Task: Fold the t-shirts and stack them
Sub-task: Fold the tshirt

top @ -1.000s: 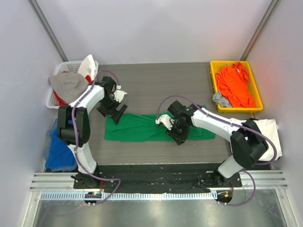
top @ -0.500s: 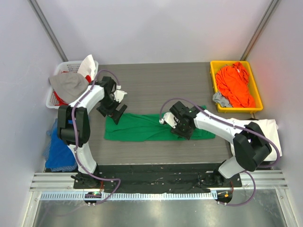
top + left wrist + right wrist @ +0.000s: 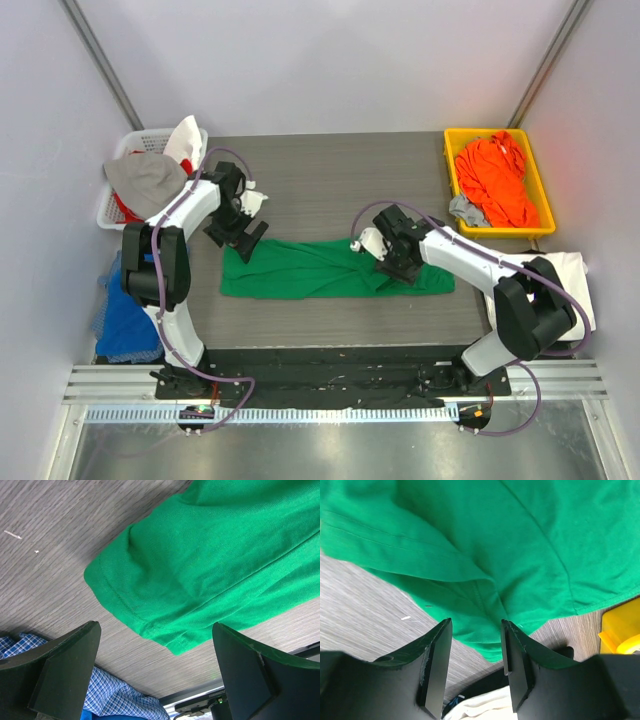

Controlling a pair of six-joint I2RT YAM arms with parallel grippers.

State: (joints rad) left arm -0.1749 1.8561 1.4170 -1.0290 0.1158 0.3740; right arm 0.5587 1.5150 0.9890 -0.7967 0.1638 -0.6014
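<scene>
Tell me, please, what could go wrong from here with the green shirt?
1. The right gripper has its jaws apart over a wrinkled fold of the green shirt; closing there may catch several layers and bunch it.
2. The left gripper is open above the shirt's left end and holds nothing, so a pull from the right may drag the whole shirt across the table.

- soft cotton short-sleeved t-shirt (image 3: pixel 300 272): bright green, plain, no print
- bunched cotton t-shirt (image 3: pixel 495 180): orange, plain
- rectangular plastic bin (image 3: pixel 470 132): yellow
- small crumpled rag (image 3: pixel 465 210) at the bin's corner: grey
- soft folded cloth (image 3: pixel 575 275): white
- lattice-walled plastic basket (image 3: pixel 150 133): white
- draped cloth (image 3: pixel 145 178) on the basket: grey
- rumpled checked fabric (image 3: pixel 117 700): blue and white
- laminate tabletop (image 3: pixel 330 180): grey wood grain
</scene>
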